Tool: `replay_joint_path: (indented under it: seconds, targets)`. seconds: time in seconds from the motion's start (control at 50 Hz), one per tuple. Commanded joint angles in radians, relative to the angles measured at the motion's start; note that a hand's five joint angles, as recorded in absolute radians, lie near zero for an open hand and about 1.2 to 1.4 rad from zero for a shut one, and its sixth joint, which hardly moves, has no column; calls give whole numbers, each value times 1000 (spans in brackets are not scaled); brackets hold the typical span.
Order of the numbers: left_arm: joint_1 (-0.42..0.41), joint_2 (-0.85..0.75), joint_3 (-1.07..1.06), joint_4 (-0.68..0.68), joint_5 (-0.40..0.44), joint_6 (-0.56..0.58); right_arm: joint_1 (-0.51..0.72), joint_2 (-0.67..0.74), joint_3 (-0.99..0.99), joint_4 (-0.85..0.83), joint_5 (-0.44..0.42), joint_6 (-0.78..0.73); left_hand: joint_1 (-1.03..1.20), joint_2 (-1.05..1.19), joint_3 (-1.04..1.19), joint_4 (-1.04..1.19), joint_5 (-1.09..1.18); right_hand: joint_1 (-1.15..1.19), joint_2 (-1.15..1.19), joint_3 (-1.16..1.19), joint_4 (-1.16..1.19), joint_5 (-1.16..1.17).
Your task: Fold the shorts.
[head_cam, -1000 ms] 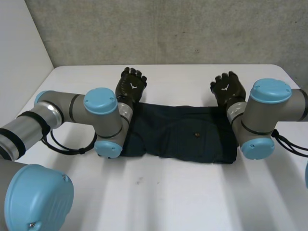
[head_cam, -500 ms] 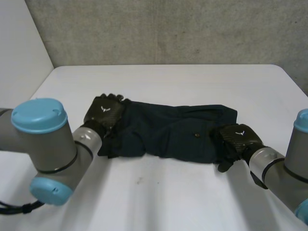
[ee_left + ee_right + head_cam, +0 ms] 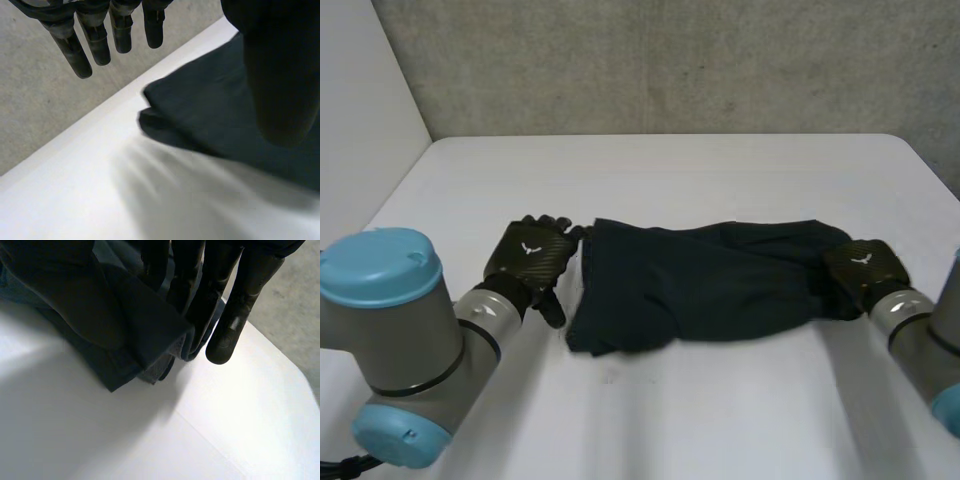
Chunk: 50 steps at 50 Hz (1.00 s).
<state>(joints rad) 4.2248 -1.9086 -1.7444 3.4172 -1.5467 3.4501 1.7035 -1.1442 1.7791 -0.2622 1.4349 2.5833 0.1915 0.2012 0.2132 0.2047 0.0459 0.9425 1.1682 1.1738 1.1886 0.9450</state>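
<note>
Dark navy fabric shorts point(image 3: 700, 285) lie mid white table point(image 3: 700, 420). The right hand point(image 3: 863, 268) pinches their right end; the left hand point(image 3: 532, 258), fingers straight and empty, sits beside the other. Likely the grasping step; the left must pinch next.

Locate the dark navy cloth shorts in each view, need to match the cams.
Head view: dark navy cloth shorts lie across the white table, between the left hand and right hand.
Left wrist view: shorts lie past the open left hand's fingertips, partly behind its thumb.
Right wrist view: shorts pinched between the right hand's thumb and fingers.
Shared landmark: the white table under the shorts.
</note>
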Motion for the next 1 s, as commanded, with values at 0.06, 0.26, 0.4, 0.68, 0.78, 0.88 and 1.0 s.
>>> replay_joint_path:
  seconds: [0.06, 0.26, 0.4, 0.68, 0.78, 0.88, 1.0]
  targets:
    - [33, 128, -72, -4, 5, -2, -42, -45, -101, 153, 10, -314, -17, -27, -39, -30, -46, 454, 228, 222, 208, 277]
    - [33, 163, -89, -1, 1, -2, 327, -25, -334, 156, -27, -373, -17, -27, -39, -30, -46, 454, 228, 222, 208, 277]
    - [40, 181, -75, 7, -4, -9, 591, 98, -389, 163, -218, -373, -17, -27, -39, -30, -46, 454, 228, 222, 208, 277]
    - [55, 175, 66, 2, -4, -132, 455, -27, -374, 149, -323, 208, -17, -27, -39, -30, -46, -768, -994, -999, -1014, -945]
    - [37, 109, 160, -4, -4, -154, 369, -62, -408, 123, -304, 533, -13, -23, -35, -26, -42, -768, -994, -999, -1014, -945]
    - [-43, -4, 256, -70, -7, -196, 354, 7, -469, 172, -274, 555, -7, -17, -29, -21, -36, -768, -994, -999, -1014, -945]
    - [-91, -101, 330, -197, -33, -249, 361, 145, -604, 330, -245, 512, -1, -11, -23, -15, -30, -768, -994, -999, -1014, -945]
